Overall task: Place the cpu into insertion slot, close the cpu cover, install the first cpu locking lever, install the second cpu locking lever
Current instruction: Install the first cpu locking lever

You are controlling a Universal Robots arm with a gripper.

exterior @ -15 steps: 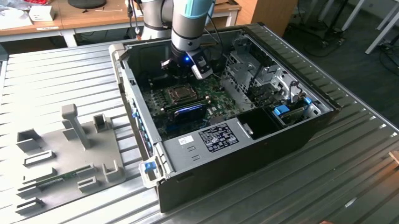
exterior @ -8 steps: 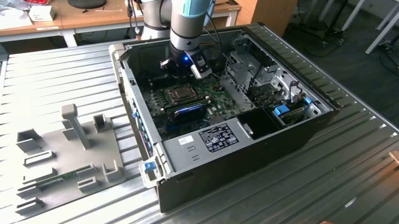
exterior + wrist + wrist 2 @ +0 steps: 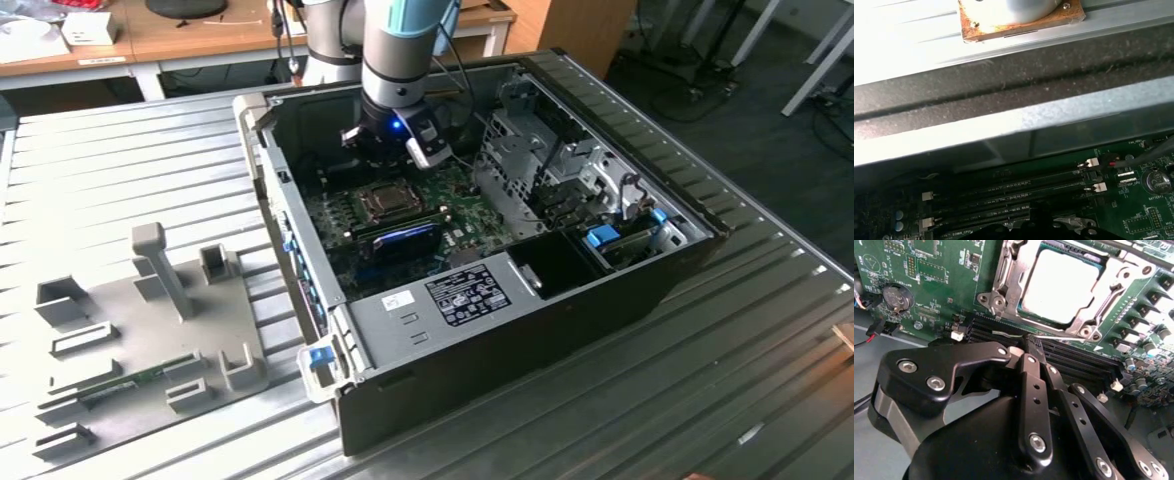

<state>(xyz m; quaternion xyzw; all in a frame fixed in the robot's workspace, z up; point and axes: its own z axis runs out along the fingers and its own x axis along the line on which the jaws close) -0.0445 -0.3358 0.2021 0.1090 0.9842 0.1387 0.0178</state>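
While the cpu (image 3: 1061, 285) sits framed under the cpu cover (image 3: 1089, 320), the pincer (image 3: 1030, 346), pinched closed and empty, hovers just beside: levering, I'd judge, wants steady downward pressure.

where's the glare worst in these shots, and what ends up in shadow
In the second wrist view the chip reflects light and its top washes out near white; in the first wrist view the metal table blows out to white while the memory slots sit in shadow; the exterior view is evenly lit, with a blue light glowing on the arm.
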